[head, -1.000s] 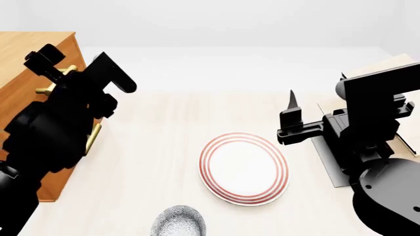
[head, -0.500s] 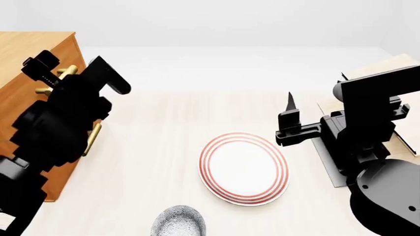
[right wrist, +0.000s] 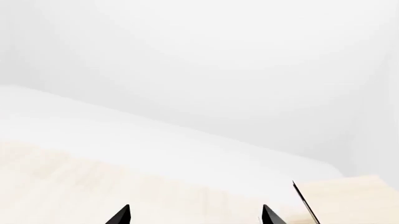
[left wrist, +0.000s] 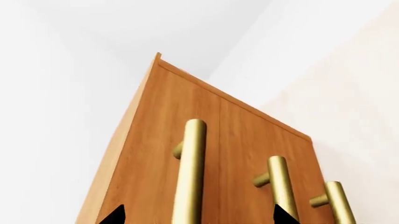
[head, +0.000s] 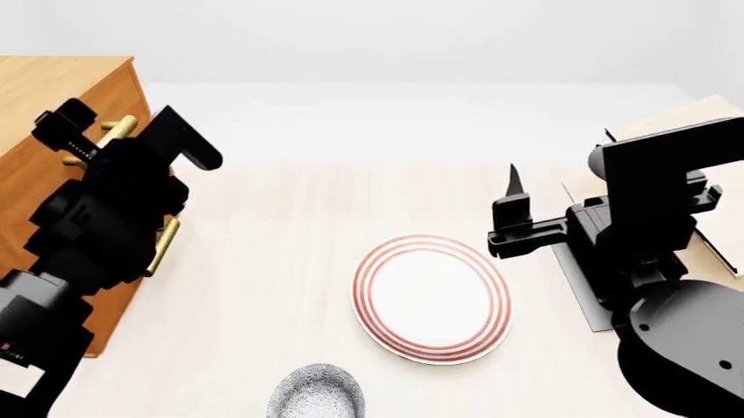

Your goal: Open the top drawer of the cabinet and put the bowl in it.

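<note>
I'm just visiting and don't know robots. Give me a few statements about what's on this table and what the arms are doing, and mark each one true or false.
1. The bowl sits on the plate. False: it stands apart from it on the table, at the head view's bottom edge.
2. The left gripper has open jaws straddling a brass handle. True.
3. The right gripper is holding the bowl. False: its jaws are open and empty.
4. The cabinet stands on the robot's left. True.
5. The plate has red rings. True.
</note>
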